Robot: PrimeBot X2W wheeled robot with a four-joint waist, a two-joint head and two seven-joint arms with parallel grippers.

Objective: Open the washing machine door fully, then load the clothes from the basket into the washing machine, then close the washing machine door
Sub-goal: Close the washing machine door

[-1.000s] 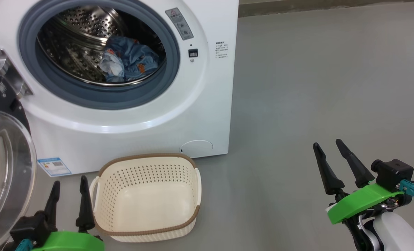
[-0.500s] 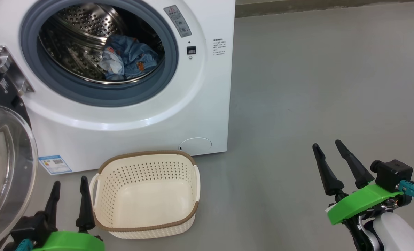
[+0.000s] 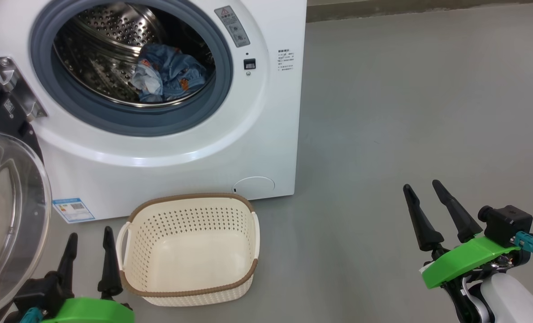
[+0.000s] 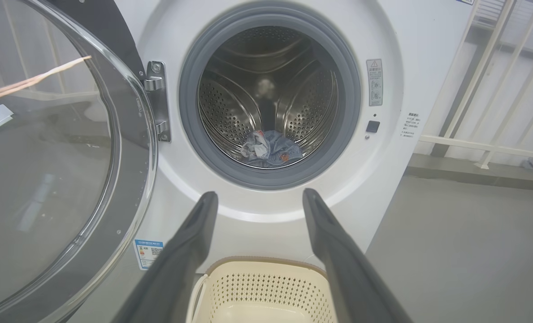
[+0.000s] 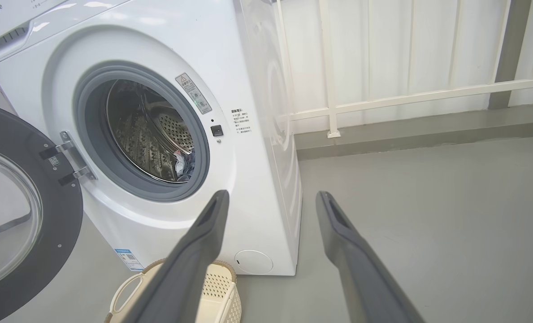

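Standing wide open, the washing machine door (image 3: pixel 6 215) hangs from its hinge (image 3: pixel 17 92) at the left edge of the washing machine (image 3: pixel 167 170). Its glass bowl reaches down beside the left claw (image 3: pixel 90 233), whose two fingers are spread apart and hold nothing. Open grey floor (image 3: pixel 405 112) runs from the machine's right edge to the right claw (image 3: pixel 421 185), which is likewise spread, grips nothing and is well apart from the machine. The basket (image 3: pixel 190 196) sits on the floor just before the machine's front, just beside the left claw, with its bare bottom showing. The clothes (image 3: pixel 170 74) lie bunched low in the steel drum, behind the grey gasket. A blue label sticker (image 3: pixel 73 210) marks the front panel's lower left corner. A white railing (image 5: pixel 383 96) runs behind. Against the frame one second earlier, the view has shifted slightly with the camera; machine, basket, clothes and both claws keep the same arrangement.
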